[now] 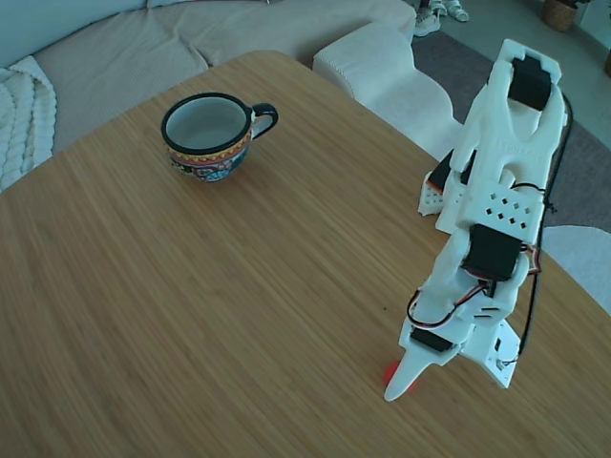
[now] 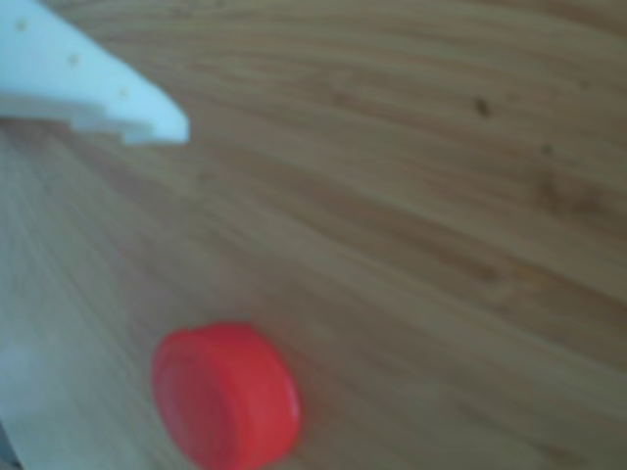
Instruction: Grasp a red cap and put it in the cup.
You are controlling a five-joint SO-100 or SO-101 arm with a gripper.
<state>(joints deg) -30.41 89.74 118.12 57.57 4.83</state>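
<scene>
Nothing delivered yet: the red cap (image 2: 225, 397) lies on the table (image 1: 191, 305) at the tip of the lowered gripper (image 1: 401, 380), finger spacing indeterminate, ungrasped, while the cup (image 1: 208, 135) stands empty well apart at ten o'clock.

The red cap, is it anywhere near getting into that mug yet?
Not yet. The small round red plastic cap lies on the wooden table, and the wide patterned mug with the black rim shows a bare pale inside. In hand: the white tool is down at the cap, one finger beside it, not visibly gripping. Left: grasping, carrying across, dropping in.
</scene>
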